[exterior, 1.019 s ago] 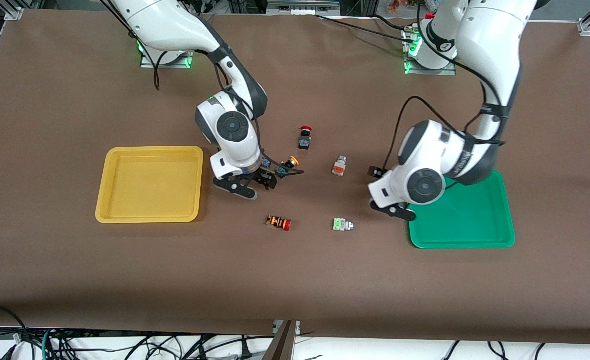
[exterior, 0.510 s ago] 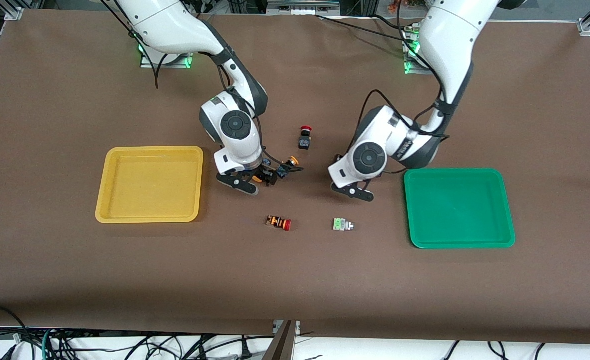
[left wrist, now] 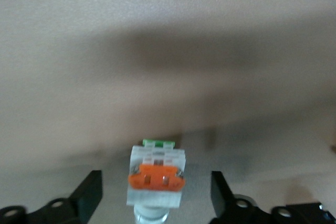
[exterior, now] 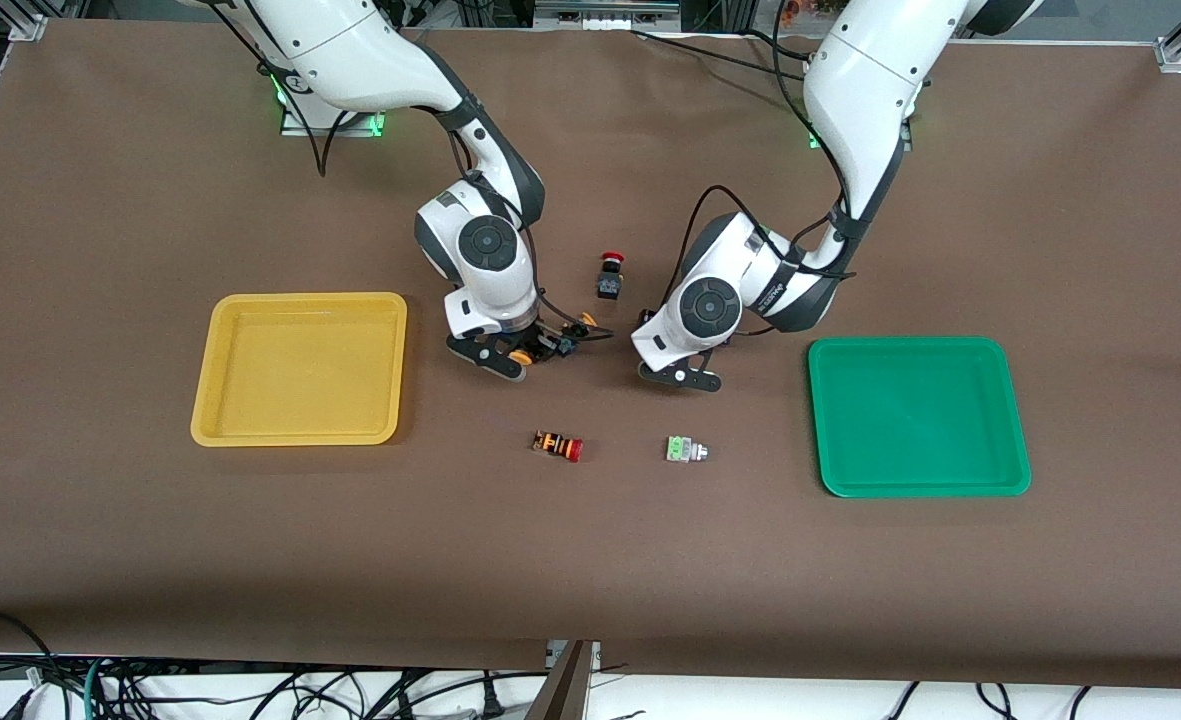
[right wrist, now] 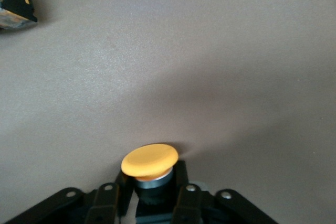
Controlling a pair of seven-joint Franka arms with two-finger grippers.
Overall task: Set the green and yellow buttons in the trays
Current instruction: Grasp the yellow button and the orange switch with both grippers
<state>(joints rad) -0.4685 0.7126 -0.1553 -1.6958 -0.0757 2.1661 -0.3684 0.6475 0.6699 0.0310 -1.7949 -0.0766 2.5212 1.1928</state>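
Observation:
My right gripper (exterior: 522,356) is low beside the yellow tray (exterior: 300,370), shut on a yellow-capped, dark-bodied button (right wrist: 150,160). A second yellow-capped button (exterior: 582,324) lies close beside it. My left gripper (left wrist: 156,199) is open, low over the table's middle. Its fingers (left wrist: 87,194) stand on either side of a whitish button with an orange block (left wrist: 156,178), which the hand hides in the front view. The whitish button with a green block (exterior: 685,450) lies nearer the front camera. The green tray (exterior: 918,415) is empty.
A red-capped, black-bodied button (exterior: 610,274) stands between the two wrists. A red-capped button with a striped body (exterior: 557,445) lies nearer the front camera, beside the green-block one. A dark object (right wrist: 11,4) shows at the edge of the right wrist view.
My left arm swung from over the green tray's corner to the table's middle and now covers the orange-block button. My right gripper shifted slightly toward the middle, and an orange cap now shows between its fingers.

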